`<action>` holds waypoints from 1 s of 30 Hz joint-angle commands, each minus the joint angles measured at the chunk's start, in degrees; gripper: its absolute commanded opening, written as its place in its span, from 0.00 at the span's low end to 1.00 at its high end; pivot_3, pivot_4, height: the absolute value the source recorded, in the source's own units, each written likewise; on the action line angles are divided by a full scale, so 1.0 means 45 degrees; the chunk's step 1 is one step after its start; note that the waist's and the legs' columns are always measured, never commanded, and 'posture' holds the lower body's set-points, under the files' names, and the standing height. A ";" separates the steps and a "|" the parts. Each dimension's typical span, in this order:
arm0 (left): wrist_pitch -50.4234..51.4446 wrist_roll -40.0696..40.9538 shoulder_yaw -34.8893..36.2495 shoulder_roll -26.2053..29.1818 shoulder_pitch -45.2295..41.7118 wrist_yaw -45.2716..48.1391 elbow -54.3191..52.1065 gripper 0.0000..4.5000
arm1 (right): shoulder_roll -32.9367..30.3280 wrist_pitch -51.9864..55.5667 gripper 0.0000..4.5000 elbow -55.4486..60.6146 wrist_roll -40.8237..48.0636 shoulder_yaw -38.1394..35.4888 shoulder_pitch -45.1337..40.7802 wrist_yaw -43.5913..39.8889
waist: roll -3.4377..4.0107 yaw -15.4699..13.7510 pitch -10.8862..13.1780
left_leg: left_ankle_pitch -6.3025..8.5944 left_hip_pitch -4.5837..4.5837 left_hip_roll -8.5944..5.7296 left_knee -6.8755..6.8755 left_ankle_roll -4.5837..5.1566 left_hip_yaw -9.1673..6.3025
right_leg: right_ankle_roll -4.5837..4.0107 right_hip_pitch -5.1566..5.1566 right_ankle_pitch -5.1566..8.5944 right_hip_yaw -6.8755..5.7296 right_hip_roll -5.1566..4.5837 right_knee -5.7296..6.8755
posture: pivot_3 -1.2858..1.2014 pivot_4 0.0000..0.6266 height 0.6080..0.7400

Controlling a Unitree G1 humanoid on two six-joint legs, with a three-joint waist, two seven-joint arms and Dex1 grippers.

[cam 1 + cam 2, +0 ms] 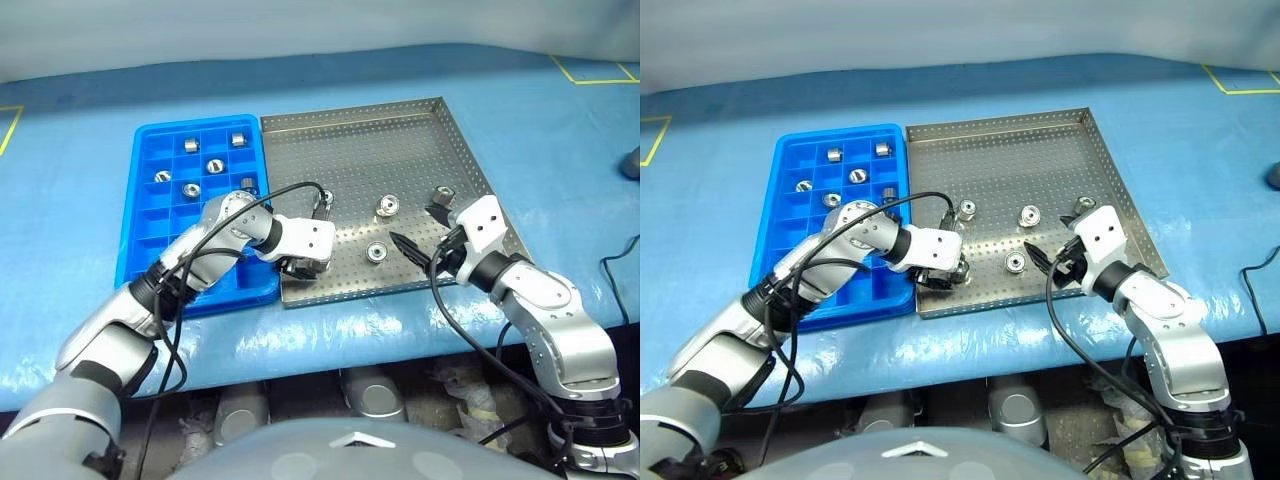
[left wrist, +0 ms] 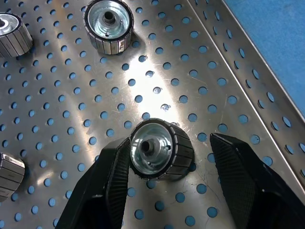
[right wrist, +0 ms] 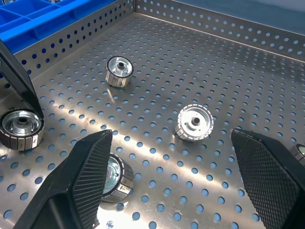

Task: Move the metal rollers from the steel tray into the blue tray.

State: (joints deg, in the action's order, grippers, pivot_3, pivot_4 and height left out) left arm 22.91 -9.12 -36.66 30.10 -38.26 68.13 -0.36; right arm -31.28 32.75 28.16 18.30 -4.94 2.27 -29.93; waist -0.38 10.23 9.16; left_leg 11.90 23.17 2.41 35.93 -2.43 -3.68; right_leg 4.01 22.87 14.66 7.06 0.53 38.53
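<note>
The steel tray (image 1: 350, 150) lies right of the blue tray (image 1: 150, 225), edge to edge. Several metal rollers (image 1: 213, 166) sit in the blue tray's far compartments. Five more rollers (image 1: 388, 206) lie loose on the steel tray's perforated floor. My left gripper (image 2: 167, 143) is down at the steel tray's near left corner, open and straddling one roller (image 2: 159, 150). One finger (image 2: 114, 171) touches the roller; the other stands apart from it. My right gripper (image 3: 171, 152) hovers open over the tray's near right part, with a roller (image 3: 194, 123) ahead of it and nothing held.
The steel tray's low perforated rim (image 2: 248, 62) runs close beside the straddled roller. A black cable (image 1: 290, 190) loops over my left wrist. A dark object (image 1: 632, 160) sits at the far right of the blue table cover. Yellow tape (image 1: 590, 75) marks the back right.
</note>
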 commanded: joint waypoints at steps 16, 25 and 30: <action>0.0904 0.0688 0.1961 -0.0398 0.0018 -0.0967 -0.0334 0.38 | -0.0062 -0.0130 0.93 0.0617 0.0256 0.0257 -0.0143 -0.0380 | -0.0001 0.0064 0.0004 | 0.0002 0.0000 0.0003 -0.0003 0.0004 -0.0002 | 0.0020 0.0003 -0.0012 0.0000 0.0003 0.0001 | 0.44 0.24 1.00; 0.2710 0.2072 0.5351 0.1035 0.0998 -0.2160 -0.2482 0.38 | -0.0022 -0.0307 0.93 0.0977 0.1120 0.1619 -0.0518 -0.2085 | 0.0001 0.0033 0.0011 | 0.0006 0.0005 0.0016 -0.0031 0.0010 -0.0006 | 0.0012 0.0021 -0.0006 -0.0006 0.0012 0.0001 | 0.47 0.24 1.00; 0.4690 0.2349 0.7438 0.1572 0.2861 -0.3790 -0.4491 0.38 | 0.0510 -0.0373 0.93 0.1196 0.2626 0.1913 -0.1380 -0.3160 | -0.0032 -0.0214 0.0035 | 0.0006 0.0007 0.0018 -0.0028 0.0011 -0.0016 | 0.0012 0.0020 -0.0007 -0.0015 0.0010 0.0002 | 0.49 0.24 1.00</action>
State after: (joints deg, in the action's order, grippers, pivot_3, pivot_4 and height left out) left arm 41.33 0.79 -7.33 36.40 -26.46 53.71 -16.28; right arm -29.47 32.43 30.88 26.99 3.74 -2.76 -42.19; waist -0.53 9.27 9.32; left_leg 11.93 23.20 2.50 35.80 -2.38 -3.77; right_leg 4.07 22.96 14.63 6.98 0.59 38.54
